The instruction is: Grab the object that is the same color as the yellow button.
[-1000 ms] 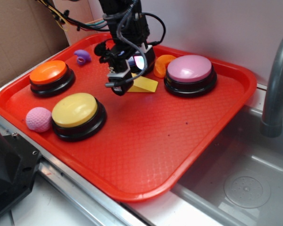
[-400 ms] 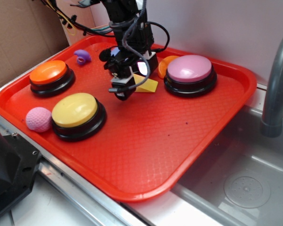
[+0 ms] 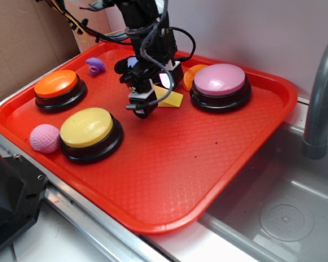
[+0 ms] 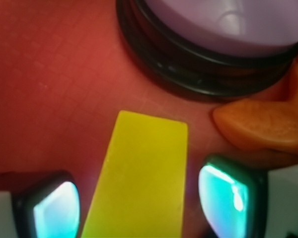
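Exterior view high at the tray's (image 3: 251, 158) front corner, angled down across it, wrist view close, looking down, both sharing the yellow wedge (image 3: 170, 99) (image 4: 139, 173) and pink button (image 3: 220, 79) (image 4: 213, 29).

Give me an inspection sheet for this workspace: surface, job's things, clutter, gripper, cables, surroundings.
Surface: red tray with a textured floor, resting on a metal counter edge.
Job's things: yellow wedge lies flat on the tray between the fingers; yellow button sits near the tray's front-left.
Clutter: orange button, pink button, pink ball touching the yellow button's base, orange curved piece beside the wedge, small purple piece.
Gripper: gripper open, straddling the wedge, not yet closed on it.
Cables: black bundle running along the arm.
Surroundings: steel sink, grey faucet, cardboard at left.
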